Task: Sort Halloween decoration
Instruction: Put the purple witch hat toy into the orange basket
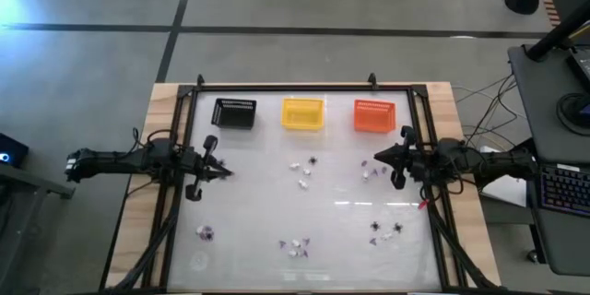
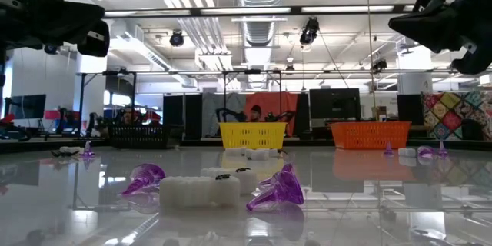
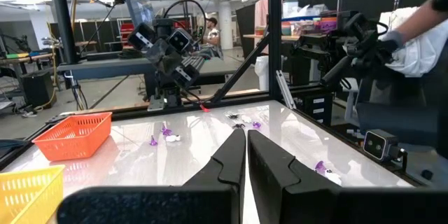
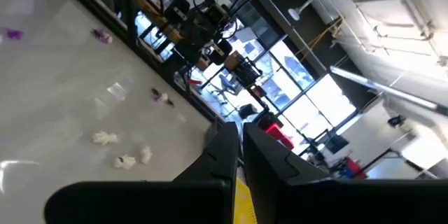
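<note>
Lying scattered over the glossy white table (image 1: 258, 203), the Halloween decoration (image 1: 302, 170) sat in small clusters of white, purple and black bits: one cluster lay between the two claws near the middle of the table, another (image 1: 372, 172) sat just in front of the right gripper (image 1: 376, 159) tip, a third (image 1: 385, 230) lay off to the right gripper's near side, a fourth (image 1: 295, 245) rested by the table's front edge between the arms, and a fifth lay on the near side of the left gripper (image 1: 224, 172). In the low view the front cluster showed as white ribbed pieces (image 2: 201, 188) flanked by purple pointed shapes (image 2: 275, 190). The left gripper hovered at the table's left edge, its fingers (image 3: 227, 155) pressed together and holding nothing. The right gripper hovered at the right edge, pointing inward, its fingers (image 4: 224, 150) likewise closed and empty. Beyond both claws, along the far edge, stood three slatted baskets: the black basket (image 1: 234, 113) nearest the left gripper, the yellow basket (image 1: 302, 113) in the middle, and the orange basket (image 1: 374, 116) nearest the right gripper. No trinket touched either claw.
</note>
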`<state>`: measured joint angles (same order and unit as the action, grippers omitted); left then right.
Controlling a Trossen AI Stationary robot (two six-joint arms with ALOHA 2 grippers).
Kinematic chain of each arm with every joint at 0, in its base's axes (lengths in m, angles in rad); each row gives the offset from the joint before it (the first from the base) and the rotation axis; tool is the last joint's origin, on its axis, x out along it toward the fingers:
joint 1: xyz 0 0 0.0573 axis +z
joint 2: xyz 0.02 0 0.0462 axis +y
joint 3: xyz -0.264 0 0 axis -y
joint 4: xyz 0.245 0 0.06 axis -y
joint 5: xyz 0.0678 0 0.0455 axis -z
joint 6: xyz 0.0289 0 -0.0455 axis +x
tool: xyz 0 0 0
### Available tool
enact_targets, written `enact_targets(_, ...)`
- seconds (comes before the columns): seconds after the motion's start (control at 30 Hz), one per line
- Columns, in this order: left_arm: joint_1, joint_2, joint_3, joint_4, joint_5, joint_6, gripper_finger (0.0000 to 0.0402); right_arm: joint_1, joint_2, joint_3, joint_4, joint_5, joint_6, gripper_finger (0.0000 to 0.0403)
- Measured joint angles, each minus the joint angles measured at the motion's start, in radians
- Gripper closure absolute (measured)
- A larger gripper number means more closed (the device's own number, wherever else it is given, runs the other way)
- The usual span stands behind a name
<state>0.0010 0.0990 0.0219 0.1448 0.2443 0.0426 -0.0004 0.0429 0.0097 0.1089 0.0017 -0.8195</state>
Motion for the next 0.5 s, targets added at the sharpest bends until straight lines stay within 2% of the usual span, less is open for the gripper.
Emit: enact_targets(0.5, 0.000, 0.000, 0.000, 0.039, -0.001, 0.000, 0.0402, 0.000, 0.000, 0.000, 0.000, -0.001, 0.360, 0.0385)
